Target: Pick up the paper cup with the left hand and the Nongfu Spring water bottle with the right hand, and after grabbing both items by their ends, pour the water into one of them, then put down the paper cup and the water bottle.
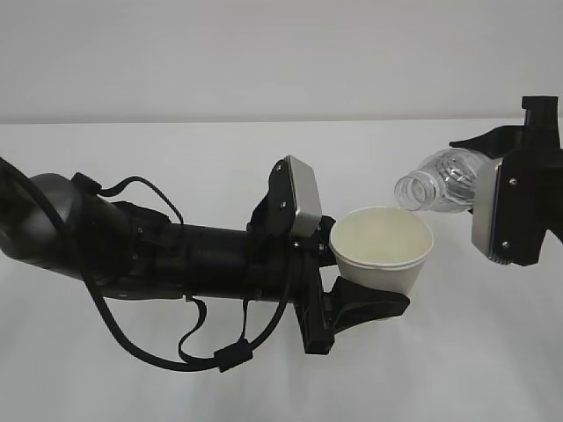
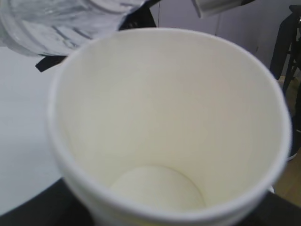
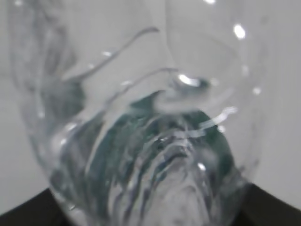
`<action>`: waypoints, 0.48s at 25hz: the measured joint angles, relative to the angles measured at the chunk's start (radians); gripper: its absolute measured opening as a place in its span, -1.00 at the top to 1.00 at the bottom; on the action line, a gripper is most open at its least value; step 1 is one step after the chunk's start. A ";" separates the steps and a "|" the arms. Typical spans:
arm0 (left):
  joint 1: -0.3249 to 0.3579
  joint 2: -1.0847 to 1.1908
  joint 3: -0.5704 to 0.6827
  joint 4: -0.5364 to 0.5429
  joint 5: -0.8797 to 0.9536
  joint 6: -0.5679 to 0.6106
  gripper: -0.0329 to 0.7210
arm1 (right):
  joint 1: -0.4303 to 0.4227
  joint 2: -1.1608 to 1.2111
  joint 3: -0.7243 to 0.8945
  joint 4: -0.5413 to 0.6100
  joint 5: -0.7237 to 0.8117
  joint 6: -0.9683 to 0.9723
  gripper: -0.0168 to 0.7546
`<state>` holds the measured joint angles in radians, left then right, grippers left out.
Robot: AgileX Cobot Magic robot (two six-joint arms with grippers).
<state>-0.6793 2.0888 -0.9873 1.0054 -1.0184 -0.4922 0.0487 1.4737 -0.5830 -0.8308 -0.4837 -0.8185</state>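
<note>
Between the fingers of the left hand's black two-fingered gripper (image 1: pixel 374 286) sits the small white tapered paper cup (image 1: pixel 383 248), clasped low on its body, held clear above the white table (image 1: pixel 176 158) and leaning a little so its rolled rim and pale cream inside face the exterior camera. In the left wrist view the cup (image 2: pixel 164 127) fills the picture; its bottom looks dry, though a thin film of water could not be told.

Up and to the right of that gripper, the right hand's black gripper (image 1: pixel 506 189) grips the small clear ribbed plastic Nongfu Spring water bottle (image 1: pixel 440 182) by its far end. The bottle lies almost level, its uncapped neck dipping slightly and hanging just over the cup's far-right rim, very near it; whether they touch cannot be told. From the right wrist, the bottle (image 3: pixel 141 132) shows only as blurred clear ribs with a dark green tint. No stream is visible at the mouth.
</note>
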 joint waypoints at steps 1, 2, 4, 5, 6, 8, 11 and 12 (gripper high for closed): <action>0.000 0.000 0.000 0.000 0.000 0.000 -0.29 | 0.000 0.000 -0.005 -0.002 0.003 0.000 -0.16; 0.000 0.000 0.000 0.000 0.000 0.000 -0.29 | 0.000 0.000 -0.009 -0.011 0.006 0.000 -0.16; 0.000 0.000 0.000 0.000 0.000 0.000 -0.29 | 0.000 0.000 -0.011 -0.023 0.011 0.000 -0.16; 0.000 0.000 0.000 0.000 0.000 0.000 -0.29 | 0.000 0.000 -0.011 -0.028 0.011 -0.001 -0.16; 0.000 0.000 0.000 0.000 0.000 0.000 -0.29 | 0.000 0.000 -0.011 -0.030 0.011 -0.002 -0.16; 0.000 0.000 0.000 0.000 0.000 0.000 -0.29 | 0.000 0.000 -0.011 -0.031 0.011 -0.008 -0.16; 0.000 0.000 0.000 -0.014 0.002 0.000 -0.29 | 0.000 0.000 -0.011 -0.033 0.011 -0.012 -0.16; 0.000 0.000 0.000 -0.016 0.007 0.000 -0.29 | 0.000 0.000 -0.011 -0.033 0.011 -0.012 -0.16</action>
<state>-0.6793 2.0888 -0.9873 0.9896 -1.0111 -0.4922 0.0487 1.4737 -0.5938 -0.8643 -0.4725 -0.8307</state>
